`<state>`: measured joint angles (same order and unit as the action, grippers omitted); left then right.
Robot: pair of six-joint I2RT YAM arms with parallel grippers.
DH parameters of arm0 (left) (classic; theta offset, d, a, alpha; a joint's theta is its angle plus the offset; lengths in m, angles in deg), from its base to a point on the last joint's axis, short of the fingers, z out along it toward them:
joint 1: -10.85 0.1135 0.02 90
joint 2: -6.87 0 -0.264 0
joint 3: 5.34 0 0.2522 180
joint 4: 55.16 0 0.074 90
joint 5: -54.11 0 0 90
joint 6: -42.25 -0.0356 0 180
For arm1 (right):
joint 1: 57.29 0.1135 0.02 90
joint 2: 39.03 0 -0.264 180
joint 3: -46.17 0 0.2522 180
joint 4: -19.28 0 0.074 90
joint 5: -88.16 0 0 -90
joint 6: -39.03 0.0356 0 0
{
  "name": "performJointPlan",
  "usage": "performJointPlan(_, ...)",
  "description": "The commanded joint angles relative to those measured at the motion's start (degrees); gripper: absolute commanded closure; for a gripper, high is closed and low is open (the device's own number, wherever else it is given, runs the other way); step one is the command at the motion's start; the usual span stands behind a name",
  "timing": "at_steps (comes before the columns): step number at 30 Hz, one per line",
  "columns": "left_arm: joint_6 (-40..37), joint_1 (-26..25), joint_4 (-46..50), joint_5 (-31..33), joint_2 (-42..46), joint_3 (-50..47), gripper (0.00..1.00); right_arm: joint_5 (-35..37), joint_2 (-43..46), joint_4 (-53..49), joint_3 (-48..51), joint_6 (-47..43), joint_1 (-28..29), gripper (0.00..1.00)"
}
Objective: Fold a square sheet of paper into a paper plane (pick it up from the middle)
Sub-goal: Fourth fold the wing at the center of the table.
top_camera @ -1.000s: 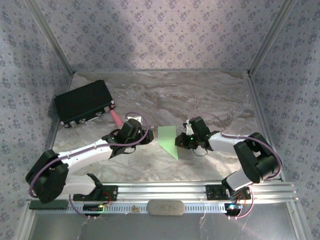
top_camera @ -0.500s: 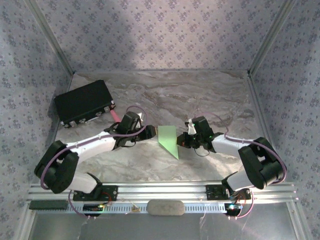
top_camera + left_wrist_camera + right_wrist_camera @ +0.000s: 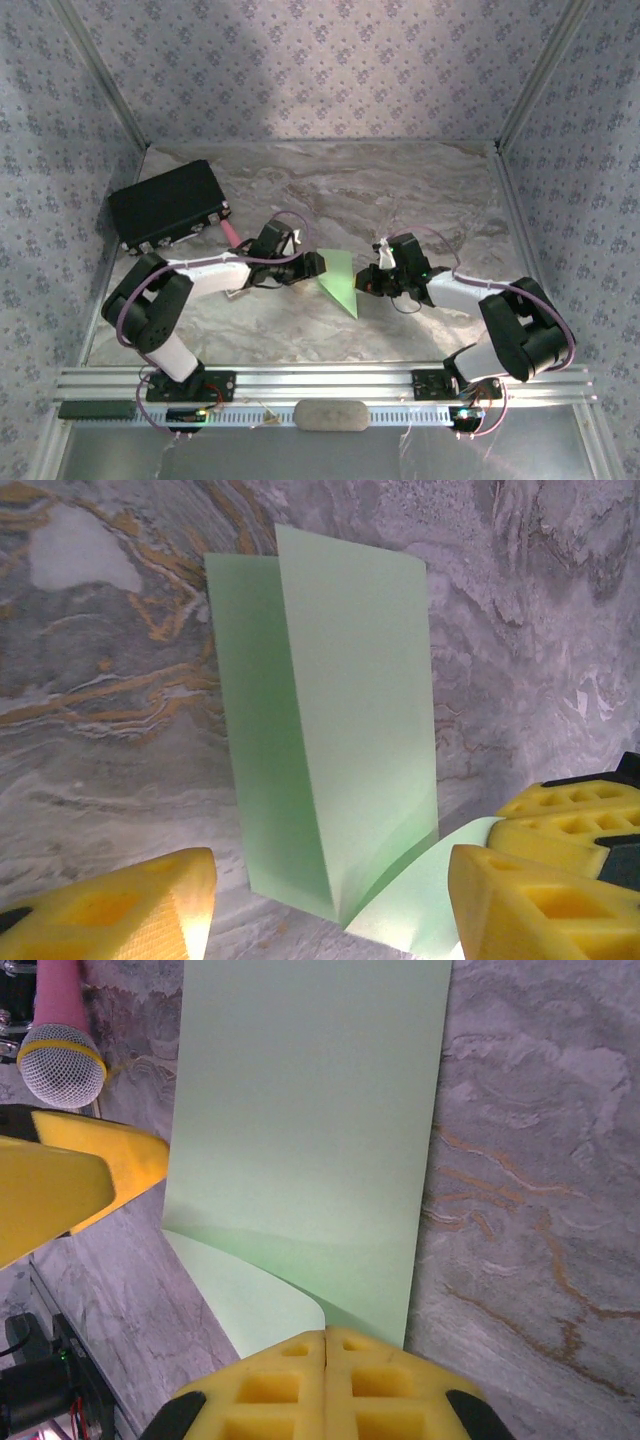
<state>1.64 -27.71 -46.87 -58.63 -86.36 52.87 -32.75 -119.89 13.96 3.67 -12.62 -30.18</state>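
Note:
The pale-green sheet of paper (image 3: 338,280) is folded along a centre crease, narrowing to a point at its near end, in the middle of the marble table. In the left wrist view the paper (image 3: 330,710) stands up in two flaps. My right gripper (image 3: 366,283) is shut on the paper's right edge, its yellow fingers (image 3: 328,1360) pressed together over a curled flap (image 3: 260,1300). My left gripper (image 3: 313,265) is open at the paper's left side. Its fingers (image 3: 130,910) stand on either side of the crease without touching it.
A big black box (image 3: 168,205) sits at the back left with a pink cylinder (image 3: 231,235) beside it, its mesh head (image 3: 62,1065) close behind my left finger. A grey pad (image 3: 333,414) lies on the front rail. Patterned walls enclose the table.
My left arm has reached right, bringing its gripper up to the paper's left edge with wider jaws. My right gripper has closed fully on the paper's right edge.

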Motion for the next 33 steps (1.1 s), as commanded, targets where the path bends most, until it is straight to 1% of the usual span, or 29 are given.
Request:
performJointPlan(1,1.0,0.4,-3.1,-3.3,-2.1,2.9,0.39,-0.9,1.2,0.4,1.0,0.5,-0.5,0.97)
performJointPlan(8,4.4,1.2,-9.3,-7.5,-7.2,3.8,0.49,-0.8,1.3,0.6,1.3,0.6,-0.5,0.97)
performJointPlan(12,6.0,1.7,-12.3,-8.5,-8.1,3.2,0.55,-0.9,1.3,0.6,1.4,0.6,-0.6,0.96)
performJointPlan(16,6.3,2.0,-13.6,-9.1,-8.3,2.8,0.68,-0.8,1.3,0.3,1.2,0.6,-0.6,0.94)
performJointPlan(18,6.7,1.9,-14.3,-9.2,-8.4,2.6,0.78,-1.2,1.6,-0.1,1.0,0.5,-0.4,0.92)
performJointPlan(19,7.2,1.9,-14.7,-9.1,-8.4,2.3,0.85,-1.6,1.9,-0.5,0.9,0.3,-0.4,0.91)
performJointPlan(20,8.0,2.0,-15.3,-8.7,-8.2,1.6,0.89,-1.4,2.5,-1.6,0.5,-0.1,-0.2,0.88)
performJointPlan(22,9.7,2.0,-17.4,-7.4,-7.5,-0.1,0.91,1.6,4.3,-5.3,-0.4,-1.7,0.4,0.82)
performJointPlan(23,10.9,1.9,-18.3,-6.6,-7.0,-1.1,0.93,4.0,5.5,-8.0,-0.9,-1.9,1.0,0.77)
performJointPlan(25,12.8,1.4,-20.0,-4.7,-5.9,-2.8,0.95,7.8,7.7,-10.9,-1.2,-4.6,1.7,0.73)
performJointPlan(26,13.5,1.0,-20.3,-3.4,-5.1,-3.5,0.95,8.4,9.0,-11.0,-0.9,-5.4,2.1,0.71)
performJointPlan(29,15.2,-0.2,-20.2,0.3,-2.6,-5.4,0.96,10.8,13.5,-9.8,0.5,-6.6,3.9,0.60)
performJointPlan(31,15.8,-1.1,-19.2,2.8,-1.1,-6.4,0.96,14.6,16.6,-9.2,1.5,-7.2,5.3,0.58)
performJointPlan(33,16.2,-2.1,-18.8,3.9,-0.3,-6.7,0.95,18.8,19.9,-7.3,3.4,-9.3,7.6,0.55)
